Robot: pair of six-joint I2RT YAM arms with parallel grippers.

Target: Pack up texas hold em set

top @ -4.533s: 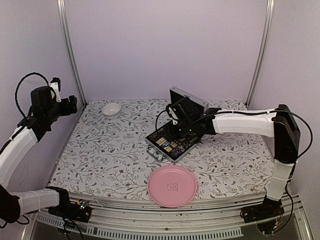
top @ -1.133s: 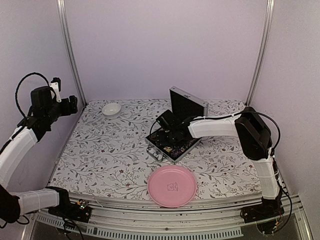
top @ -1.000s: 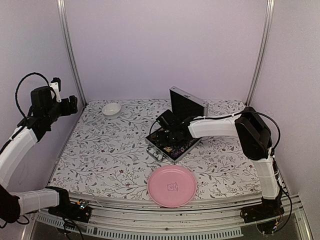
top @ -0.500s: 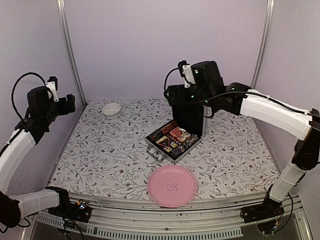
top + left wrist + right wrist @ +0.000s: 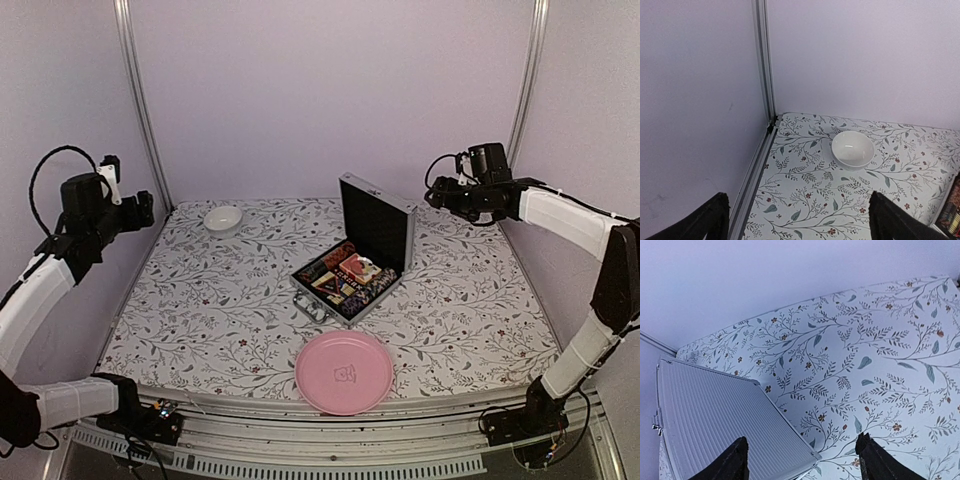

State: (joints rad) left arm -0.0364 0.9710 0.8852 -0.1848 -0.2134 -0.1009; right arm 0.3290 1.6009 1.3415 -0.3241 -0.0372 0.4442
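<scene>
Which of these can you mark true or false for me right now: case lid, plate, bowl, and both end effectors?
1. The lid of the case stands open. True.
2. The pink plate lies inside the case. False: it sits on the table in front of the case, apart from it.
3. The right end effector grips the lid. False: it is raised to the right of the case, open and holding nothing.
4. The white bowl sits near the far left corner, empty. True.
5. The left end effector is open and holds nothing. True.
</scene>
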